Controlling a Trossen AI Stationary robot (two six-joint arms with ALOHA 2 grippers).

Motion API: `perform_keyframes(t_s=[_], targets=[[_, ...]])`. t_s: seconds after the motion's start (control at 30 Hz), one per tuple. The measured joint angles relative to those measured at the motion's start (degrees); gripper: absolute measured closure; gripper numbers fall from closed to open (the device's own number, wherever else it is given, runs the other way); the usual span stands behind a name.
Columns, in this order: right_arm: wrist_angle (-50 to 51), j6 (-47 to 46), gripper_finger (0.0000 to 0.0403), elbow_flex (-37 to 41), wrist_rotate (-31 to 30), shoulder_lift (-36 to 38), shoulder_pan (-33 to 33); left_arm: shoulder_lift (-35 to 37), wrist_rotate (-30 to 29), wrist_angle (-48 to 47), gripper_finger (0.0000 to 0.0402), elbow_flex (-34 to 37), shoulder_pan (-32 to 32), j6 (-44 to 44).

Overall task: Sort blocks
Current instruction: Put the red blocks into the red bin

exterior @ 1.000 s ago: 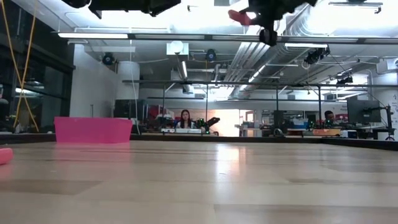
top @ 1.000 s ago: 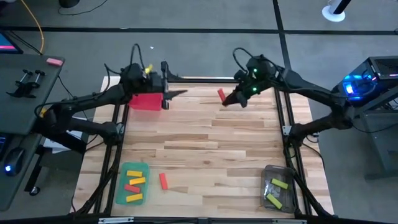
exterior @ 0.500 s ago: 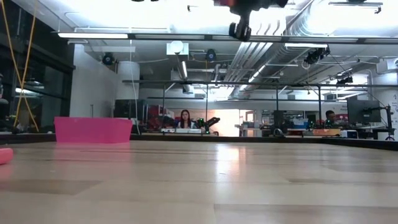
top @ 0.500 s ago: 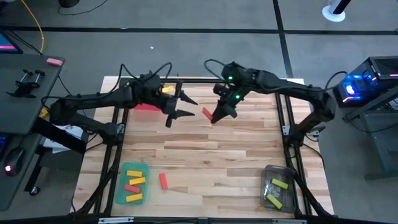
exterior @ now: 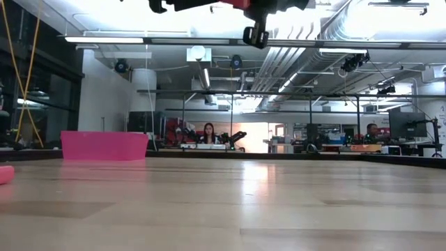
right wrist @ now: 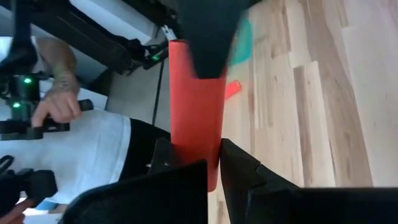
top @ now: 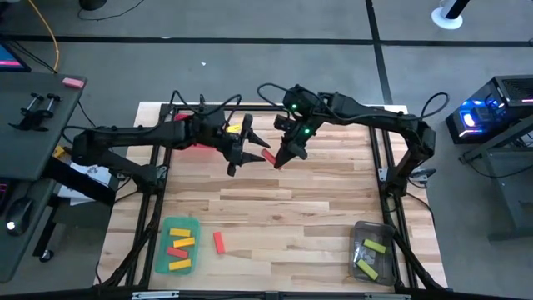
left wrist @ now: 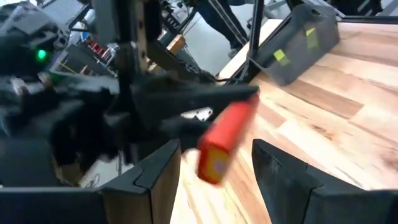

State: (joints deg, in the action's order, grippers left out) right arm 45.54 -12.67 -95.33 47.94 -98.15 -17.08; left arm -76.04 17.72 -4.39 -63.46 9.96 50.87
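Sorting partly done, by the look of it. Green tray at 7 o'clock on the desk holds three yellow blocks and one red, so mixed, probably the source. Clear tray at 5 o'clock holds two light-green blocks. Pink tray at 11 o'clock mostly hidden under the left arm; contents not visible. One loose red block lying on the desk just beside the green tray, apart from it. Remaining, as a guess: the loose red, the one in hand, and the four in the green tray.

Mid-air near 12 o'clock: right hand pinching a red block at one end. Left hand part open, just beside that block, not gripping. Looks like a handover toward the pink-tray side.

View differences:
- High: tray layout and counts; grip detail too small.
- Left wrist: red block poking between the left fingers, gaps on both sides, no contact; clear tray beyond.
- Right wrist: fingers clamped on the block; a person's hand on a controller off the desk.
- Low: arms at top edge only, pink tray far back, one red block end at the edge.
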Motion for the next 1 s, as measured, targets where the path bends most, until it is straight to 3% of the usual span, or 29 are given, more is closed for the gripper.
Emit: perform_keyframes(t_s=[0.33,0.7,1.0], targets=[[-0.17,-0.37,0.0403,0.09,-0.94,-0.11,-0.02,-0.59,0.09,0.05,0.0228,-0.02,-1.93,0.23],[0.06,1.17,0.0403,0.15,-0.73,-0.11,-0.04,-1.98,0.46,0.27,0.0375,-0.01,-1.91,-1.88],[0.28,-1.47,0.0382,-0.72,-1.19,0.02,-0.74,-1.67,-1.63,-2.54,0.0376,-0.18,-1.91,-6.19]])
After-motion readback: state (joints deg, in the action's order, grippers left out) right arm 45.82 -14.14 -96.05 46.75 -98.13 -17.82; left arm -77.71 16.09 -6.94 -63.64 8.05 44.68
